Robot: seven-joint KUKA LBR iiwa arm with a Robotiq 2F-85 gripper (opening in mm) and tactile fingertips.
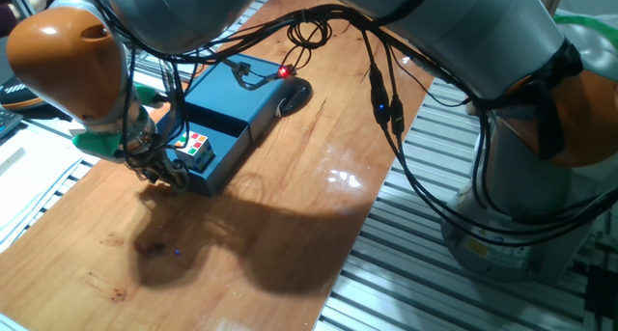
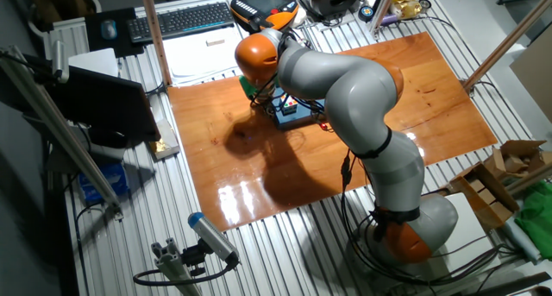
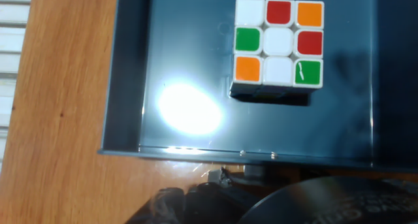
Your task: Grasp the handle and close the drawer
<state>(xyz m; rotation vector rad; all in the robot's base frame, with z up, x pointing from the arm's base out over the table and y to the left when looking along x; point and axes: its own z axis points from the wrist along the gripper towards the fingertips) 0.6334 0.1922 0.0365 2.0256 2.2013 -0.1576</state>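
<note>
The drawer [image 1: 220, 152] is a dark blue tray that stands pulled out of its brighter blue box [image 1: 232, 97], with a multicoloured puzzle cube [image 1: 196, 149] inside. My gripper [image 1: 168, 173] sits low against the drawer's front panel. In the hand view the drawer front wall [image 3: 196, 152] runs across the lower part. Just below it, a small grey bit of the handle [image 3: 251, 173] shows between dark, blurred fingers [image 3: 189, 201]. The cube [image 3: 279, 44] lies further in. Whether the fingers press on the handle is hidden. In the other fixed view the arm covers the drawer.
A black mouse-like object [image 1: 293, 95] lies at the right side of the box, near a red light on a cable. Cables hang from the arm above the box. The wooden tabletop [image 1: 290, 206] ends at grey slatted rails on both sides. A keyboard [image 2: 181, 20] sits beyond the table.
</note>
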